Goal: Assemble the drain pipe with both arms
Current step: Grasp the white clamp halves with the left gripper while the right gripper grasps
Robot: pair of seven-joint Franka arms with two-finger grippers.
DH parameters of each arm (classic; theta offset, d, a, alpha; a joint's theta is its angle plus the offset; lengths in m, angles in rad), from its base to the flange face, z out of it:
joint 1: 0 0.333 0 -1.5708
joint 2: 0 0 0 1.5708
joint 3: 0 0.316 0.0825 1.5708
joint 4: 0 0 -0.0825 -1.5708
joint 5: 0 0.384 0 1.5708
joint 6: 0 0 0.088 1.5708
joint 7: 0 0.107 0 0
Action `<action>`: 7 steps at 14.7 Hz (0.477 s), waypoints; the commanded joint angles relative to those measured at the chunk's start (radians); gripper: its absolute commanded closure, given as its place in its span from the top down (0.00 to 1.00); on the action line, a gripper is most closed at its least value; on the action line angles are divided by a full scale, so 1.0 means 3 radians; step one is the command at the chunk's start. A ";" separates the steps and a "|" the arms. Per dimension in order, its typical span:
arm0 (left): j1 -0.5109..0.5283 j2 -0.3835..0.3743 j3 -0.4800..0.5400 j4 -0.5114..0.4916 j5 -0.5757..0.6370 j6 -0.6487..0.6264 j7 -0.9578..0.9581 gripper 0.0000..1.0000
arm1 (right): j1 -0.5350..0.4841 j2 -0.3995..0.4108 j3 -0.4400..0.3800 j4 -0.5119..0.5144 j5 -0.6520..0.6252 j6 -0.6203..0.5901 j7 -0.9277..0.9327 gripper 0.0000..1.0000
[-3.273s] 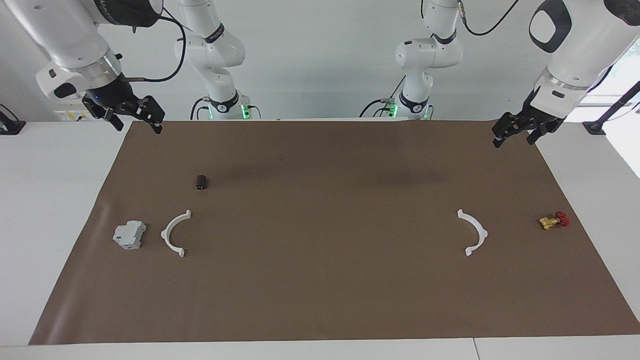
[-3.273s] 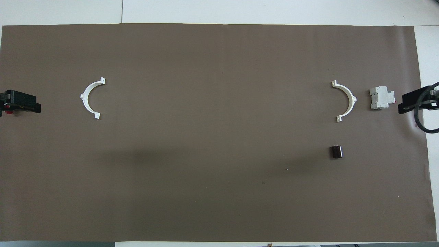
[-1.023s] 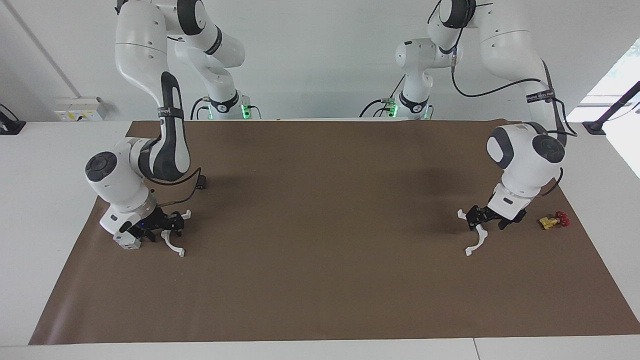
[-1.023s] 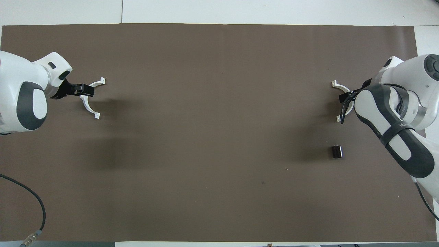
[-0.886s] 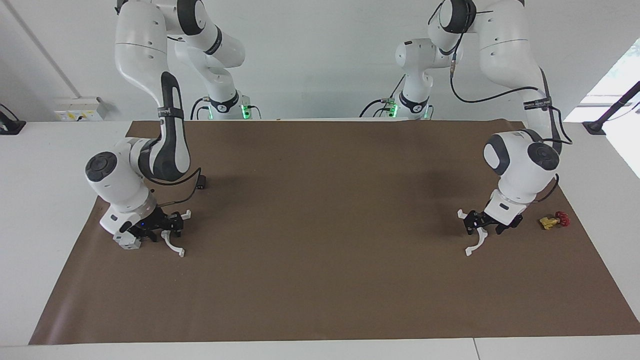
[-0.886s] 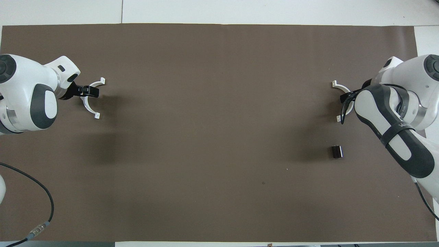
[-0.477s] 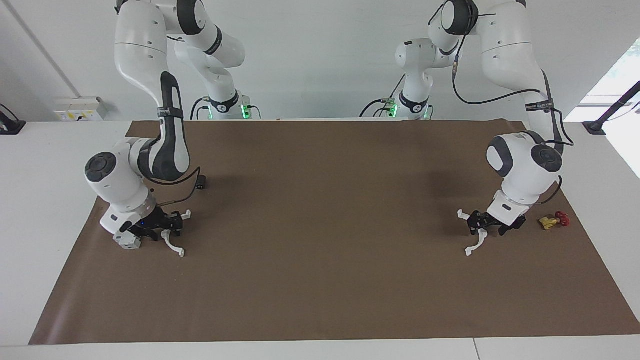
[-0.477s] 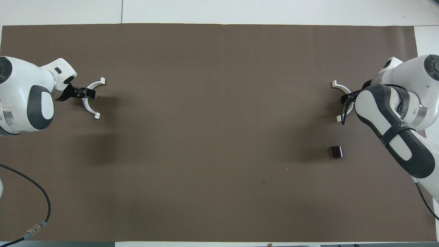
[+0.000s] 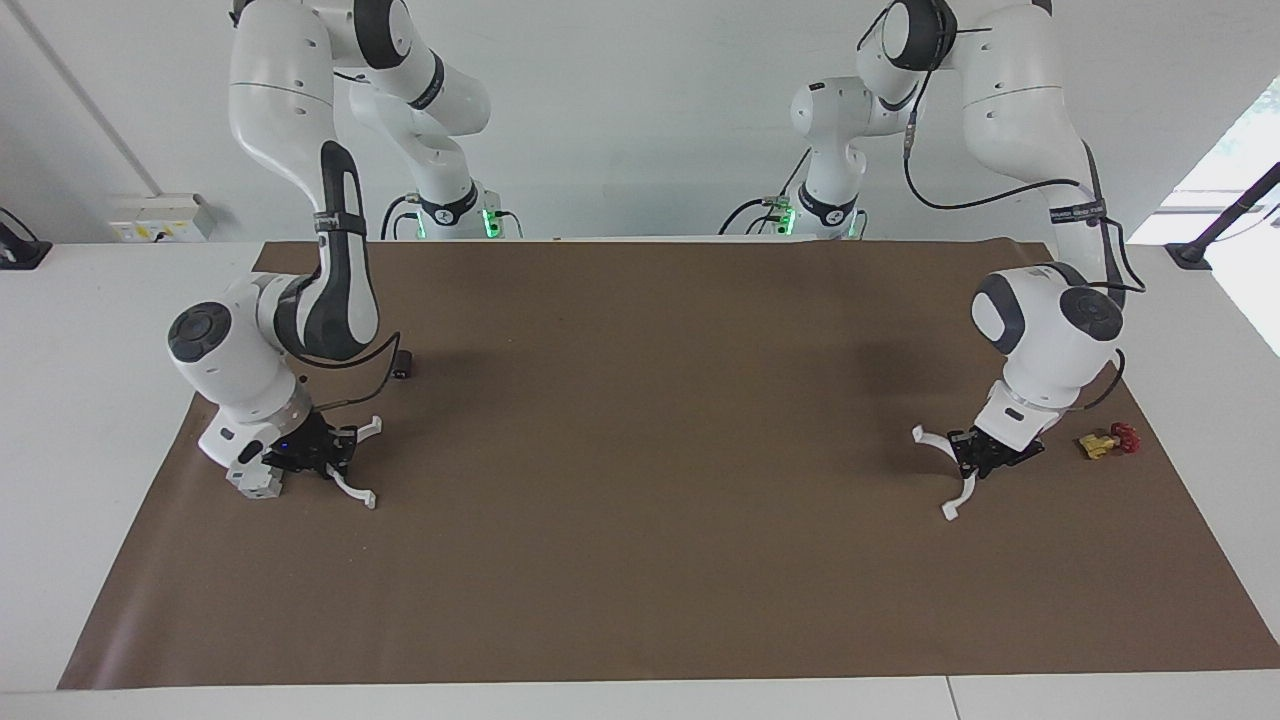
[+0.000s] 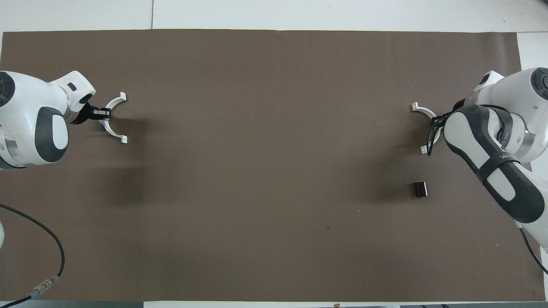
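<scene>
Brown paper (image 9: pixel 640 560) covers a white table (image 9: pixel 90 400) before a pale wall. Toward the right arm's end, the right gripper (image 9: pixel 335 455) pinches 1 white half-ring (image 9: pixel 352 487) at its mid-arc, half hiding a grey block (image 9: pixel 255 482); a dark cylinder (image 10: pixel 420 189) lies at the ring's 6 o'clock overhead. At the other end, the left gripper (image 9: pixel 978 455) clamps the second half-ring (image 9: pixel 958 495), a yellow valve (image 9: pixel 1105 441) beside it.

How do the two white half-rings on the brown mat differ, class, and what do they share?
The half-ring in the right gripper lies beside the grey block; the half-ring in the left gripper lies near the yellow valve. They sit at opposite ends of the mat, and their open sides face each other. Both are thin, white, tabbed, and gripped at mid-arc.
</scene>
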State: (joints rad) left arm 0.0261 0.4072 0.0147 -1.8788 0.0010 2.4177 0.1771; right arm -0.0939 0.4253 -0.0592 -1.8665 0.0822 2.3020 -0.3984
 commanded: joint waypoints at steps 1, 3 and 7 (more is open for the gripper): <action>0.0000 -0.0104 0.0002 -0.0083 -0.0034 0.0061 0.0049 0.00 | -0.0004 -0.0058 0.0013 0.0156 0.0084 -0.0263 -0.0104 0.02; 0.0015 -0.0211 0.0007 -0.0078 -0.0034 -0.0031 0.0054 0.00 | 0.0052 -0.0047 0.0023 0.0488 0.0079 -0.0671 -0.0007 0.02; 0.0015 -0.0396 0.0017 -0.0017 -0.0034 -0.0281 0.0054 0.00 | 0.0628 -0.0037 0.0023 0.0913 0.0023 -0.1168 0.0921 0.03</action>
State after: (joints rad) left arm 0.0270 0.3361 0.0163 -1.8763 0.0010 2.3882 0.1771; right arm 0.0039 0.4049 -0.0518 -1.6507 0.0823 2.0072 -0.2558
